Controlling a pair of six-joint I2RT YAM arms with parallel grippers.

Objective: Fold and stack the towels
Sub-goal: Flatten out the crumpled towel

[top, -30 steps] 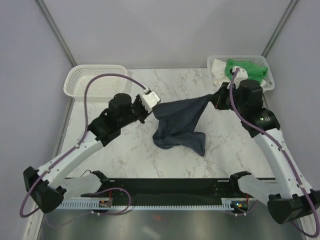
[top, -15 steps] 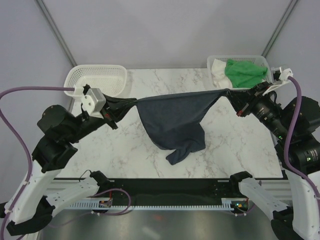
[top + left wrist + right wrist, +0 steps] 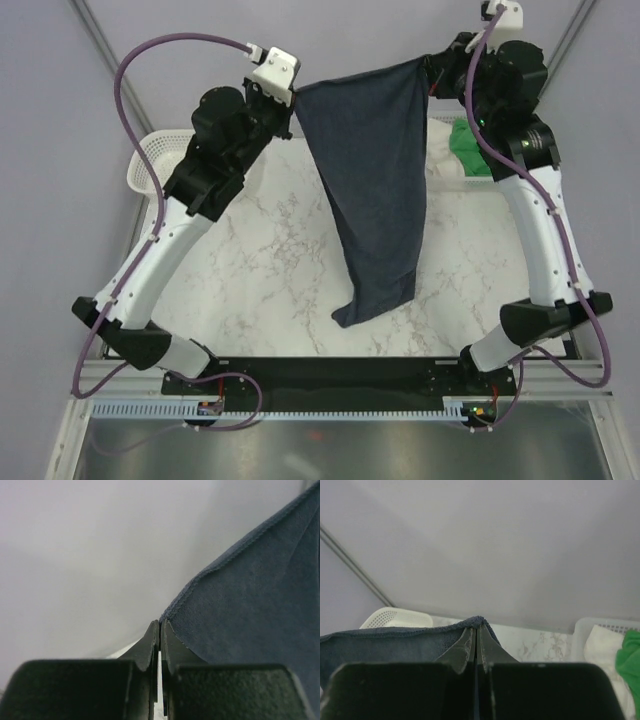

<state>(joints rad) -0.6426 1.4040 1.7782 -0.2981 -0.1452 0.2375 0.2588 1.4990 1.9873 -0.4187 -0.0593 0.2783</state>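
Left gripper [image 3: 293, 95] first: fingers pinched tight, only a sliver of a gap in the left wrist view [image 3: 160, 622], with one hemmed top corner of the navy towel [image 3: 375, 190] caught at the tips. Right gripper [image 3: 428, 68], same story: jaws pressed together in its own camera [image 3: 476, 627], and the other top corner of the navy cloth [image 3: 385, 642] sits right at the tips. Two grippers, two corners, both raised high at the far end of the table.

Between them the top edge runs nearly taut, sagging a touch toward the left. Below it the towel hangs as one long panel, narrowing on the way down, with a stitched hem along its edge [image 3: 250, 605]. The bottom end is bunched to a point near the front of the marble table [image 3: 260, 270]; touching or just clear, I cannot tell.

Towel count is three. The navy one is in the air. The green towel [image 3: 472, 148] and the white towel [image 3: 445, 165] lie crumpled side by side in the right basket [image 3: 585, 627], green to the right of white [image 3: 602, 645].

Two white mesh baskets in all: that one at the far right corner, and the left basket [image 3: 150, 165] at the far left corner, partly behind the left arm.
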